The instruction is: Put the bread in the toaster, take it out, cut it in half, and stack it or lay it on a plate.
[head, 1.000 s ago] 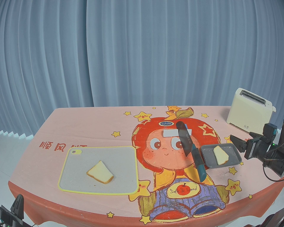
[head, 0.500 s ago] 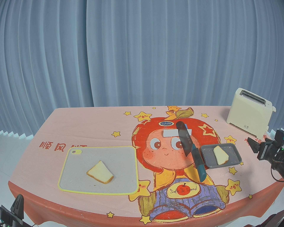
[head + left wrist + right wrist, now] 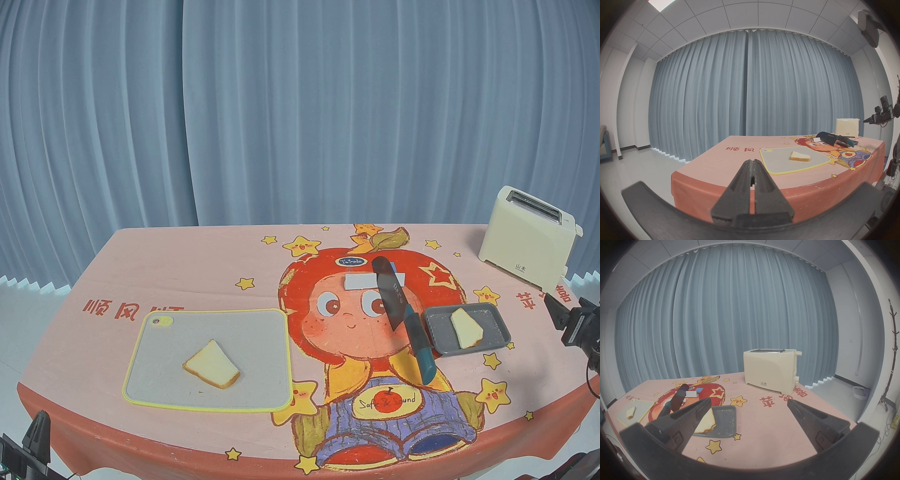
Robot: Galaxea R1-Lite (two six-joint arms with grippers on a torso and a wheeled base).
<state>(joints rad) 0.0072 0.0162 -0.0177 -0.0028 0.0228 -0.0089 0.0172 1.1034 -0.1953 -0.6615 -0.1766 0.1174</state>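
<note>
— Looking where?
— Finding one bread half lying on the cutting board; the other half sitting in the grey tray (just beside the knife).
— Checking grippers?
— Finding right gripper gaping wide, empty; left gripper pressing closed.

Pretty sure this is a lab or test room, not a real kitchen: wall-to-wall blue-grey curtain, office-style ceiling tiles, bare grey floor, one cartoon-cloth table with a toaster far right.
</note>
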